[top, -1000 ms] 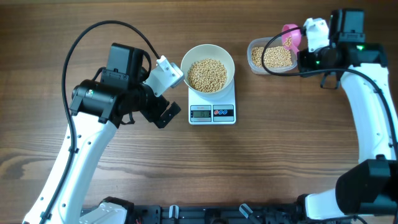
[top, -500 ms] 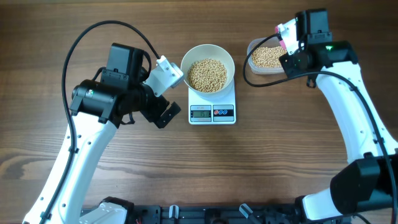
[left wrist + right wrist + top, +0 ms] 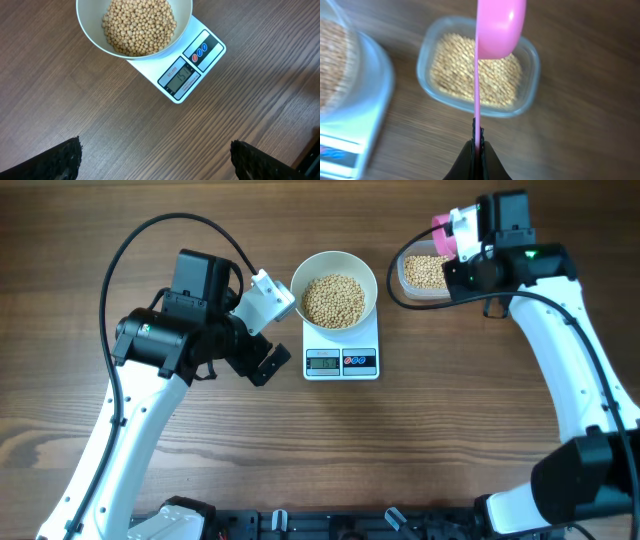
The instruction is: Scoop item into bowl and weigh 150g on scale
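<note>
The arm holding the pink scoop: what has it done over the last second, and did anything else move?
The right gripper, shut on the pink scoop, swung left over the clear tub, toward the white bowl. Nothing was taken or let go. The open left gripper, the scale and the bowl on it stayed put.

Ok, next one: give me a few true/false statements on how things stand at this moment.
1. The bowl sits on the scale. True.
2. The left gripper holds the scoop. False: it is open and empty; the right gripper is shut on the scoop's handle.
3. The tub is empty. False: it holds beans.
4. The bowl has beans in it. True.
</note>
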`<state>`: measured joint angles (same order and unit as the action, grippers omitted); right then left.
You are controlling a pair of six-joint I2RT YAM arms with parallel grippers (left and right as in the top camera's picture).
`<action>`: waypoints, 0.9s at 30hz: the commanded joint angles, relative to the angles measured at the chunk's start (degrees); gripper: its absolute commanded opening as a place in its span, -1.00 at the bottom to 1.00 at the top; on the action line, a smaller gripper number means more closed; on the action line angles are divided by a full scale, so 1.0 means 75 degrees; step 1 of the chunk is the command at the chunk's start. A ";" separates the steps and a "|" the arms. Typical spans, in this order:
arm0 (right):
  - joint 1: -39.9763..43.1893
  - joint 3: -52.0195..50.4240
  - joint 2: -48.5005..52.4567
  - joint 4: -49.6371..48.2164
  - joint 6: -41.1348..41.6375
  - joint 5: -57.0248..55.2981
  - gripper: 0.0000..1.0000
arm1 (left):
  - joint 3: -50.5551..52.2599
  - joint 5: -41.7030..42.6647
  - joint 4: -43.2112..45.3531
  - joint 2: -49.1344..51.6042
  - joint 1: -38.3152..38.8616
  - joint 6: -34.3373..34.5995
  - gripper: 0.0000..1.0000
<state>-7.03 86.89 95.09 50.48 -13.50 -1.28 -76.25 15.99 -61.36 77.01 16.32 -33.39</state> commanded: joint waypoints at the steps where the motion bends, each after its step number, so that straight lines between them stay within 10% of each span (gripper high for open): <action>1: -0.0012 0.0338 -0.0632 -0.0050 -0.0023 0.2655 -0.91 | 0.0015 0.0064 0.0003 -0.0099 -0.0012 -0.0117 1.00; 11: -0.0376 0.0326 -0.0641 -0.0032 -0.0277 0.4514 -0.91 | 0.0015 0.0064 0.0003 -0.0099 -0.0012 -0.0117 1.00; 27: -0.1912 -0.0108 -0.0023 0.0595 -0.0807 0.1617 -0.91 | 0.0015 0.0064 0.0003 -0.0099 -0.0012 -0.0117 1.00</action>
<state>-20.23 87.29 93.41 54.46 -18.11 14.59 -76.25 15.97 -61.34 77.01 16.32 -33.41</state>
